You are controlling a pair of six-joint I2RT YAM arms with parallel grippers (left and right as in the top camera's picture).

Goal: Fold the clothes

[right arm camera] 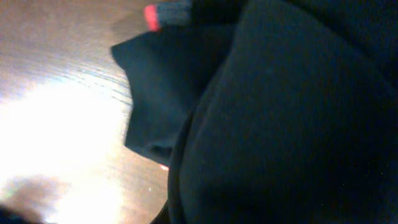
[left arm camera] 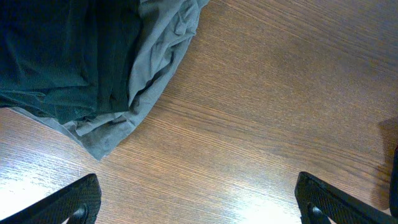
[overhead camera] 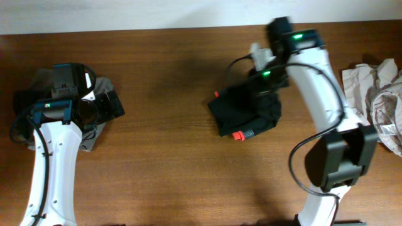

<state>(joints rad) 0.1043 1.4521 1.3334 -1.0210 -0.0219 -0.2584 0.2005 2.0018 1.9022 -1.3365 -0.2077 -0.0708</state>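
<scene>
Right pincer (overhead camera: 262,88) is closed at the far side of the black leggings (overhead camera: 242,116). I judge it closed on their cloth, but black fabric fills most of my wrist view and hides my fingers, so the bite itself cannot be inspected. The leggings lie bunched, right of centre on the surface (overhead camera: 169,163), with the red-orange waistband lining (overhead camera: 239,135) poking out at the near side. Left pincer (left arm camera: 196,186) hangs wide open and empty over bare wood, just beside the pile of grey and dark clothes (left arm camera: 155,68) at the left. Risks noted: a thin pinch may slip once the cloth is drawn, or the bite may have caught several layers, so that the bundle drags whole instead of opening. The cause in both cases would be a grip taken blind. Room: broad bare wood lies between the two heaps and toward the near edge. The far edge of the surface is near my right arm's upper joint, and crumpled pale garments (overhead camera: 377,88) crowd the right side. Any spreading is therefore best directed leftward and nearer.
</scene>
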